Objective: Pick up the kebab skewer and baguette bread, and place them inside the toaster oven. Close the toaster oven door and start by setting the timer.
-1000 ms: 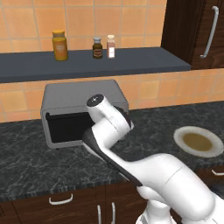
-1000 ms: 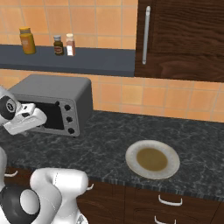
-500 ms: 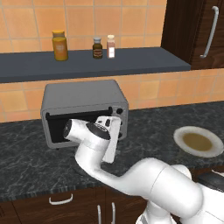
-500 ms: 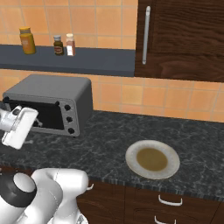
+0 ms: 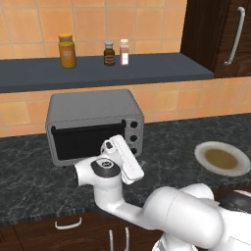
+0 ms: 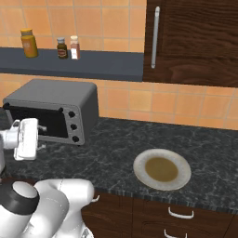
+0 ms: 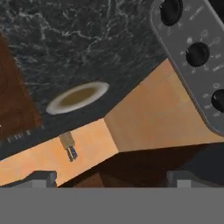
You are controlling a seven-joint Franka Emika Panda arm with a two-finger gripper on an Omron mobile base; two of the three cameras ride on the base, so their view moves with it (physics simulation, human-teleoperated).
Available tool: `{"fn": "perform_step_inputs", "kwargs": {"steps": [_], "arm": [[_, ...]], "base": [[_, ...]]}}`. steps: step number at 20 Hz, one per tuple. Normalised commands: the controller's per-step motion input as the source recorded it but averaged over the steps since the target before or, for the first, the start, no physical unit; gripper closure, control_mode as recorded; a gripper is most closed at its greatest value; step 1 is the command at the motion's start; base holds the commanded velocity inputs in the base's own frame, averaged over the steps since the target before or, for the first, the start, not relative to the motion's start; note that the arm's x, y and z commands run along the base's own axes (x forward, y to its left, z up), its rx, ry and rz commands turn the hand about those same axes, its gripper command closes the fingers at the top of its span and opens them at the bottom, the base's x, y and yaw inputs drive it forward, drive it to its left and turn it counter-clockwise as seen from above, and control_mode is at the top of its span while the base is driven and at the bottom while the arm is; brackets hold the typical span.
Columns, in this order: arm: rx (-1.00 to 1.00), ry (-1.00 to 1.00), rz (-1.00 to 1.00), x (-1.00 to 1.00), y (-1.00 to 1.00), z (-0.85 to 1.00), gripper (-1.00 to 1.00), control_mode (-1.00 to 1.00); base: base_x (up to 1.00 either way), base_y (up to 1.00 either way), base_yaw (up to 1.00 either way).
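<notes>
Toaster oven (image 5: 93, 125) sat at the back of the dark bench (image 6: 121, 144), its door (image 5: 83, 142) looking shut, so I judged I was on the timer step. My pincer (image 6: 27, 138) hung wide and empty just in front of the door, rolled sideways. Next I needed to line it up on one of the knobs (image 7: 197, 53) and turn it.

A dark speckled counter (image 5: 29, 188) is carrying the toaster oven (image 5: 93, 125) at its left and a round plate (image 5: 221, 159) lying well apart to the right
</notes>
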Motion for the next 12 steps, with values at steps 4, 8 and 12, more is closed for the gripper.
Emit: {"fn": "perform_step_inputs", "kwargs": {"steps": [4,8,12], "arm": [[-0.22,0.44,0.39,0.51,-0.20,0.00,-1.00,-1.00],[-0.11,0.14,0.06,0.22,-0.07,-0.03,-1.00,-1.00],[0.00,-0.02,0.13,0.12,-0.40,-0.15,-1.00,-1.00]], "base": [[0.00,0.00,0.00],[0.00,0.00,0.00],[0.00,0.00,0.00]]}}
